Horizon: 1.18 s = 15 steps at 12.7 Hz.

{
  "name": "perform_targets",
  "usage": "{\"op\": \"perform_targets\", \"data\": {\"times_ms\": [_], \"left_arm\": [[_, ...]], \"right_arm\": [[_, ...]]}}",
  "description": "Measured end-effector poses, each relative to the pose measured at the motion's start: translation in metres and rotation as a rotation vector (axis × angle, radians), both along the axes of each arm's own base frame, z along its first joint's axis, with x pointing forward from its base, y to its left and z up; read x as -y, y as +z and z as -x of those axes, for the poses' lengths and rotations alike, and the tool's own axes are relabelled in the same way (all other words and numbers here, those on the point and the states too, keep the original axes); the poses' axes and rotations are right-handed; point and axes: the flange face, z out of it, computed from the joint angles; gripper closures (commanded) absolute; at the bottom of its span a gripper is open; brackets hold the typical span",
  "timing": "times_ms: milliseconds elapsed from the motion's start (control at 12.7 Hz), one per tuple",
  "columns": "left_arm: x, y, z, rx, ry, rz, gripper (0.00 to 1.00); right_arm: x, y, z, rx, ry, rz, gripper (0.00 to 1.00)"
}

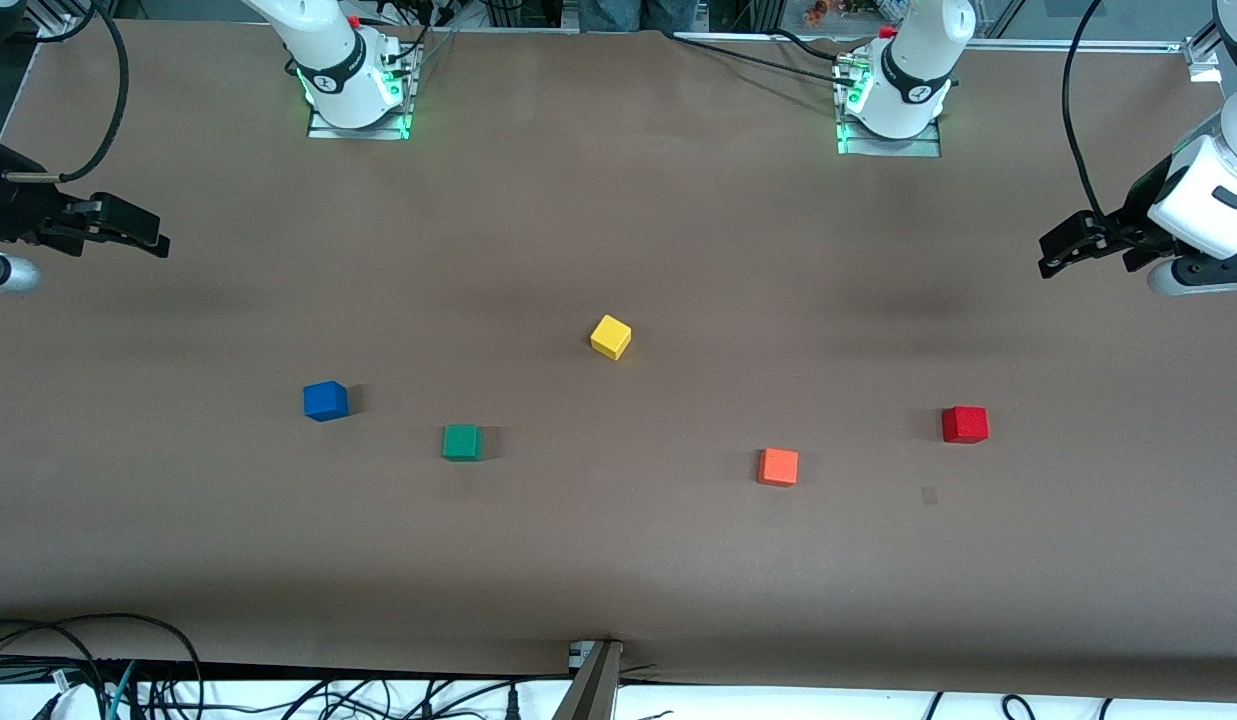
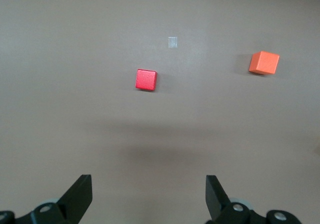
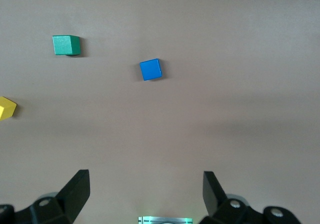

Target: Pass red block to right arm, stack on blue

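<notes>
The red block [image 1: 965,424] sits on the brown table toward the left arm's end; it also shows in the left wrist view [image 2: 146,79]. The blue block [image 1: 325,400] sits toward the right arm's end and shows in the right wrist view [image 3: 150,69]. My left gripper [image 1: 1056,256] hangs open and empty over bare table at the left arm's end, apart from the red block; its jaws stand wide in the left wrist view [image 2: 149,194]. My right gripper [image 1: 150,236] [image 3: 145,189] hangs open and empty over the right arm's end, apart from the blue block.
A green block [image 1: 462,442] lies beside the blue one, a little nearer the front camera. A yellow block [image 1: 610,337] is mid-table. An orange block [image 1: 778,467] lies beside the red one. A small tape mark [image 1: 929,495] is near the red block. Cables run along the table's front edge.
</notes>
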Motion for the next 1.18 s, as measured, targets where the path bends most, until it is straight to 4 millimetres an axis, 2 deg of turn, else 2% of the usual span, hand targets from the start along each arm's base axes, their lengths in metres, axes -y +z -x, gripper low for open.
{"op": "perform_targets", "data": {"times_ms": [866,1180], "left_arm": [[0.007,0.006,-0.001,0.014,-0.015,0.001,0.0],[0.021,-0.002,-0.006,0.002,-0.044,0.002,0.0]], "right_arm": [[0.0,0.0,0.0,0.0,0.0,0.0,0.0],[0.0,0.0,0.0,0.0,0.0,0.0,0.0]]}}
